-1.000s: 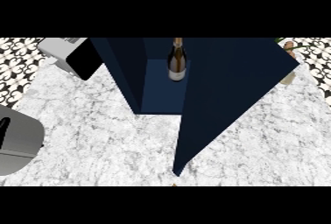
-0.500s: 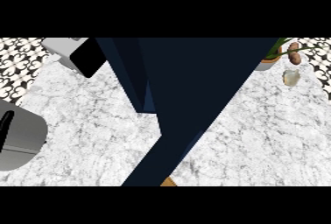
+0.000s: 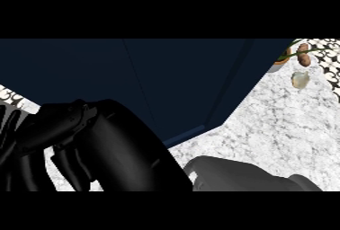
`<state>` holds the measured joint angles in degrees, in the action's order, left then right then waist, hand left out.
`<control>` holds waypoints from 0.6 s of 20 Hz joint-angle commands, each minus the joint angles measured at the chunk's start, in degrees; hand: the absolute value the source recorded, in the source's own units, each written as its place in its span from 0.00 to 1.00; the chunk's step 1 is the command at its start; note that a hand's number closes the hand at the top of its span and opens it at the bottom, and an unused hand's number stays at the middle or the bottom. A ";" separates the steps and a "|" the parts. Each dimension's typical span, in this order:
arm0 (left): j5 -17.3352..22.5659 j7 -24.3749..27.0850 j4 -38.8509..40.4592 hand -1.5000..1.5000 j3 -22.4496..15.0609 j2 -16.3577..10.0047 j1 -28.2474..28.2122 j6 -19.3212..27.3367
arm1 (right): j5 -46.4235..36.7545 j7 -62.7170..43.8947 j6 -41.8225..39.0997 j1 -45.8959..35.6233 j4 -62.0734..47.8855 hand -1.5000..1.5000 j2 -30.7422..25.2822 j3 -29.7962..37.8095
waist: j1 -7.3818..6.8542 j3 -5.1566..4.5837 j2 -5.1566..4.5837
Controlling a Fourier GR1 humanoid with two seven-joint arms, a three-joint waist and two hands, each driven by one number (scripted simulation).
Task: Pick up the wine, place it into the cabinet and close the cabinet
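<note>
The dark blue cabinet [image 3: 166, 81] fills the upper half of the head view, with its lower edge running above the marble counter [image 3: 285, 130]. No wine bottle shows anywhere; the cabinet's dark panels hide it. My right hand [image 3: 73, 130] looms large at the lower left, close to the camera and in front of the cabinet. Its fingers [image 3: 66, 166] hang relaxed and hold nothing. Its grey forearm [image 3: 239, 175] comes in from the lower edge. The left hand does not show.
A small potted plant [image 3: 302, 51] and a pale round object [image 3: 300, 79] sit at the counter's far right. Patterned black-and-white tiling [image 3: 328, 58] lies behind them. Bare marble stretches along the right side.
The wine bottle stood in the open cabinet a second ago, then the door swung across and hid it. Now the cabinet looms much larger and my right hand has come into view.
</note>
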<state>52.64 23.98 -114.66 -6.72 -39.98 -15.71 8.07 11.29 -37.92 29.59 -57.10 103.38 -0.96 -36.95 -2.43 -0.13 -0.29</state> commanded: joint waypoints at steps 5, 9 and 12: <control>0.71 -2.14 2.56 0.00 2.53 0.47 1.50 -2.19 | -0.77 8.31 -4.84 -13.99 -22.32 1.00 0.94 7.89 | 0.77 0.05 0.03; -3.74 -1.53 -0.69 0.00 0.35 3.02 -0.22 0.82 | -0.04 12.34 -9.11 -14.04 -30.04 1.00 0.95 13.21 | 1.02 0.10 0.10; -3.27 -3.29 -0.38 0.00 2.21 2.83 0.47 0.14 | 1.27 16.50 -11.77 -14.15 -35.22 1.00 0.96 14.81 | 1.10 0.11 0.09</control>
<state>50.99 22.05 -113.76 -4.46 -37.86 -15.26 7.07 11.50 -26.08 21.00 -70.11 75.18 -0.02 -25.30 -1.46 -0.07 -0.17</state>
